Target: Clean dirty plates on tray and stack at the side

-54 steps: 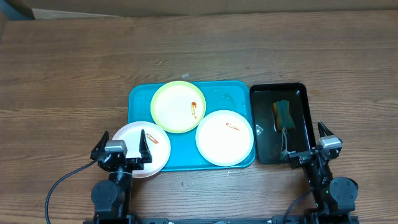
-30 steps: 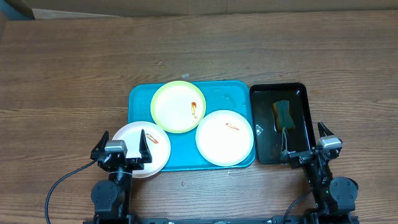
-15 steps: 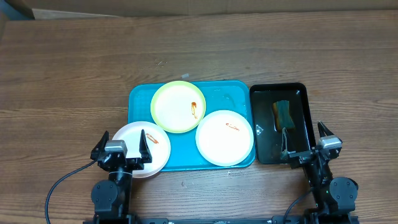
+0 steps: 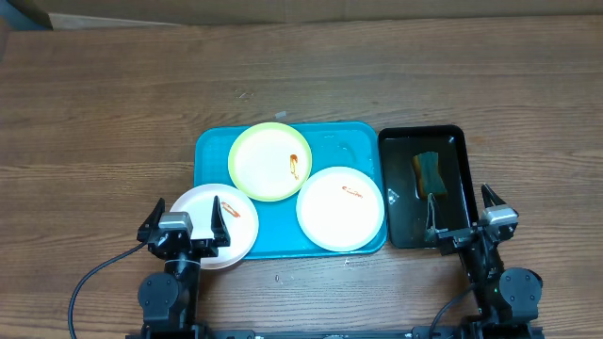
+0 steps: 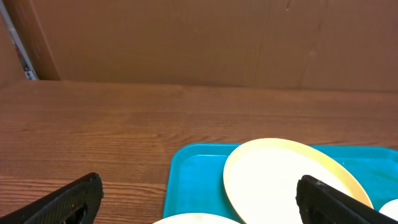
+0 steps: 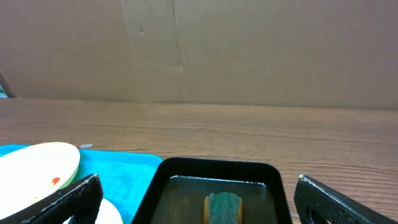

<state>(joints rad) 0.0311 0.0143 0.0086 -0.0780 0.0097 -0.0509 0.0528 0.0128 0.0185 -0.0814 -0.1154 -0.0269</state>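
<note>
Looking down from overhead, the turquoise tray [image 4: 358, 143] is sitting a bit below the middle of the frame on the wooden table [image 4: 113, 104]. It's carrying the green-rimmed plate [image 4: 270, 161] at its upper left and a white plate [image 4: 340, 208] at its lower right, both showing little orange-red smears. The other white plate [image 4: 198, 226] is hanging half off the tray's lower-left corner. The black tray [image 4: 464, 151] is lying right beside the turquoise one on the right, with a sponge [image 4: 428, 169] in it. The left gripper [image 4: 185, 218] is hovering at lower left over that plate, spread wide and gripping nothing. The right gripper [image 4: 461, 209] is doing the same at lower right, over the black tray's near end. The left wrist view is showing its two fingers [image 5: 68, 200] far apart at the bottom corners, with the green-rimmed plate and blue tray between them. In the right wrist view, wide-apart fingers [image 6: 348, 199] are framing the black tray and sponge, and a smeared plate is peeking in at lower left.
</note>
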